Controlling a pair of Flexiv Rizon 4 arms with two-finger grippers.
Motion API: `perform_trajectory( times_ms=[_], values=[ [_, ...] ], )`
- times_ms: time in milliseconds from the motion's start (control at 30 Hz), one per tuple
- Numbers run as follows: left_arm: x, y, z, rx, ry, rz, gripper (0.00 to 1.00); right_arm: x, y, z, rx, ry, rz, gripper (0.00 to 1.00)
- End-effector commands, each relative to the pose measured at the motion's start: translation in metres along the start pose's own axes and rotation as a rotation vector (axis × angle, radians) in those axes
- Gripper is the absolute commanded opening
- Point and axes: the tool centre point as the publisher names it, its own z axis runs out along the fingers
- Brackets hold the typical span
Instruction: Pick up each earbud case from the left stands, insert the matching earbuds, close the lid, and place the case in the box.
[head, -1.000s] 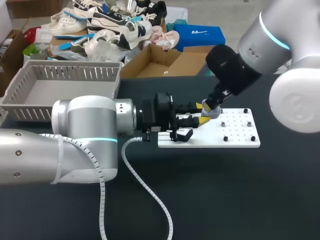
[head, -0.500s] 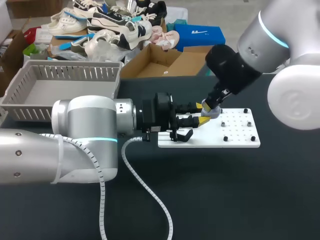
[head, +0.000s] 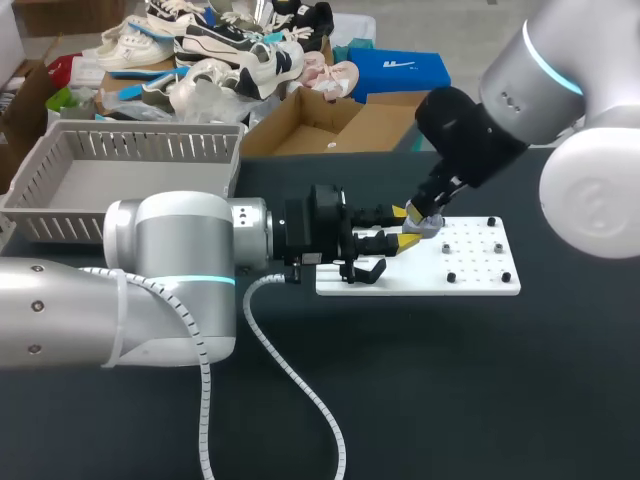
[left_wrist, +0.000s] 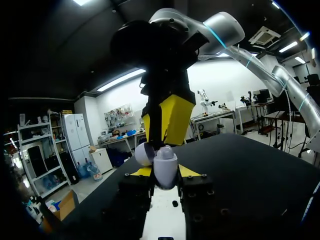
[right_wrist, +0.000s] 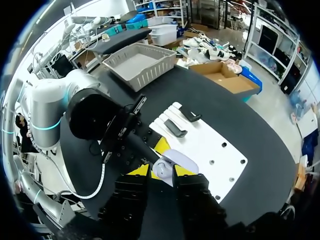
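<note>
A pale lavender earbud case (left_wrist: 165, 169) sits between the yellow tips of my left gripper (left_wrist: 165, 172), which is shut on it from both sides. The gripper holds it just above the left part of the white board (head: 470, 272). My right gripper (head: 424, 224) comes down from the upper right onto the same case (head: 412, 232). In the right wrist view an earbud lies between that gripper's (right_wrist: 161, 171) yellow tips, which hold it at the open case. A small white rounded part (left_wrist: 143, 153) shows beside the case under the right fingers.
Two black stands (right_wrist: 175, 129) sit on the board's left end, with small black pegs (head: 470, 247) on its right half. A grey slatted basket (head: 60, 165) stands at the back left. My left arm's cable (head: 290, 360) trails over the dark tabletop.
My right gripper's fingers have spread a little, and its wrist has shifted slightly up and to the right. The left arm and the case have stayed put.
</note>
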Motion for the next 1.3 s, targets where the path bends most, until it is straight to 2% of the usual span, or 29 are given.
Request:
perform_trajectory(
  times_ms=[33, 533, 833, 1033, 1300],
  values=[
    [0.000, -0.001, 0.000, -0.007, -0.001, 0.002, 0.00, 0.003, 0.001, 0.000, 0.005, -0.004, 0.002, 0.26],
    [0.000, -0.001, 0.000, -0.007, -0.001, 0.002, 0.00, 0.005, 0.010, -0.027, 0.054, -0.064, 0.008, 0.27],
    [0.000, -0.001, 0.000, -0.007, -0.001, 0.002, 0.00, -0.020, -0.008, -0.024, 0.117, -0.069, 0.057, 0.29],
    [0.000, -0.001, 0.000, -0.007, -0.001, 0.002, 0.00, -0.034, -0.029, -0.017, 0.109, -0.098, 0.101, 0.29],
    [0.000, -0.001, 0.000, -0.007, -0.001, 0.002, 0.00, -0.039, -0.055, 0.000, 0.085, -0.094, 0.173, 0.29]
  ],
)
